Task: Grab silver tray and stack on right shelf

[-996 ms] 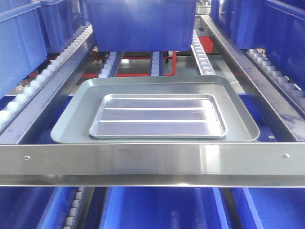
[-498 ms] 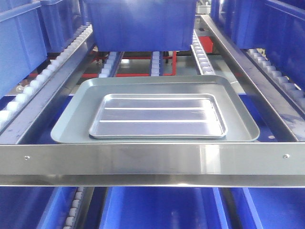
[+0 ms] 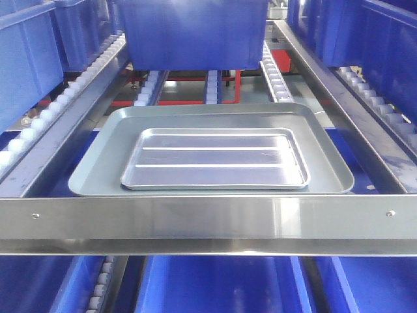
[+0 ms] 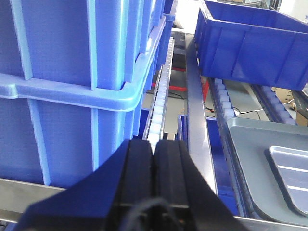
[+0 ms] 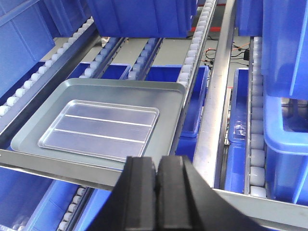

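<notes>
The silver tray (image 3: 214, 160) is lying flat inside a larger dull grey tray (image 3: 91, 171) on the roller rack, just behind the rack's brushed steel front rail (image 3: 208, 225). The left gripper (image 4: 154, 159) and right gripper (image 5: 157, 175) are both hanging back from it, fingers pressed together and holding nothing, with blue bins (image 4: 72, 72) lining the lanes alongside.

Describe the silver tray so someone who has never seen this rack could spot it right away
Find the steel roller rack with the broad brushed front rail. Just behind that rail lies a large dull grey smooth-bottomed tray, and the shiny rectangular silver tray sits inside it. It is the smaller, brighter one, with two long raised ridges across its base.
</notes>
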Robot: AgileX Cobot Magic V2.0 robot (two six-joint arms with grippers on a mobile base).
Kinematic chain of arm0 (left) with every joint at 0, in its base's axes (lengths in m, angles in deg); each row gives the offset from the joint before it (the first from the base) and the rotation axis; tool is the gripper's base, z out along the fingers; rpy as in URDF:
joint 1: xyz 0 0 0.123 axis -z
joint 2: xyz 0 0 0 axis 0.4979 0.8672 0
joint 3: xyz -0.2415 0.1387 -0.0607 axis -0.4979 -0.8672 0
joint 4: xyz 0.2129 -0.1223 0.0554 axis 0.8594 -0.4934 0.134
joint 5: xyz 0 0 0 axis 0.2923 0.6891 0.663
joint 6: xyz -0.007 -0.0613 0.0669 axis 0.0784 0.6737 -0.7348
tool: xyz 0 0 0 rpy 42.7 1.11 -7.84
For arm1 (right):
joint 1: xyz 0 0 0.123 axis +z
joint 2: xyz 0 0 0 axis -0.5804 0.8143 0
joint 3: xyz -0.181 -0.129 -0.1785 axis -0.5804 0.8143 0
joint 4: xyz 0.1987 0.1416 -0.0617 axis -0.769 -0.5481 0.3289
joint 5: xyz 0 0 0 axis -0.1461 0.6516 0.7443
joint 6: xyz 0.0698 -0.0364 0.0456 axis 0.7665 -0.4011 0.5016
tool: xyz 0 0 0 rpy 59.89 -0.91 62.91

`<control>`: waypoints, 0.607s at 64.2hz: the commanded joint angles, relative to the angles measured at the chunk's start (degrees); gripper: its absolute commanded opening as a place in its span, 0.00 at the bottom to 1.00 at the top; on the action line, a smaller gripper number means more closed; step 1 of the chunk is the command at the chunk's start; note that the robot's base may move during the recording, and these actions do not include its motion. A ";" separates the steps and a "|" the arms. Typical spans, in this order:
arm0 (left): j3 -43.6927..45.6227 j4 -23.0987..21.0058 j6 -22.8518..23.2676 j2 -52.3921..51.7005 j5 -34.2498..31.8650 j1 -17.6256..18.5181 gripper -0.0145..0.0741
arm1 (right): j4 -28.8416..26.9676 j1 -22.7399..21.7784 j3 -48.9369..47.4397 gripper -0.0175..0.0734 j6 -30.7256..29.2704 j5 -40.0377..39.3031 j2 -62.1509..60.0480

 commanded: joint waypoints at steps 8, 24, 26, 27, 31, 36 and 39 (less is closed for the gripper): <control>-0.98 -0.37 -0.12 -0.11 -4.84 -0.02 0.05 | 1.01 0.10 -1.52 0.25 -0.60 -4.54 0.63; -0.98 -0.37 -0.12 -0.11 -4.84 -0.02 0.05 | 1.01 0.10 -1.52 0.25 -0.60 -4.33 0.63; -0.98 -0.37 -0.12 -0.11 -4.84 -0.02 0.05 | 1.01 0.10 -1.52 0.25 -0.60 -4.15 0.63; -0.98 -0.37 -0.12 -0.11 -4.84 -0.02 0.05 | 1.01 0.10 -1.52 0.25 -0.60 -3.98 0.63; -0.98 -0.37 -0.12 -0.11 -4.84 -0.02 0.05 | 1.33 0.10 -1.45 0.25 -0.60 -4.13 0.68; -0.98 -0.37 -0.12 -0.11 -4.84 -0.02 0.05 | 3.09 -0.80 -1.18 0.25 -0.65 -5.18 0.68; -0.98 -0.37 -0.12 -0.11 -4.84 -0.02 0.05 | 3.34 -2.86 -0.31 0.25 -2.04 -7.77 0.68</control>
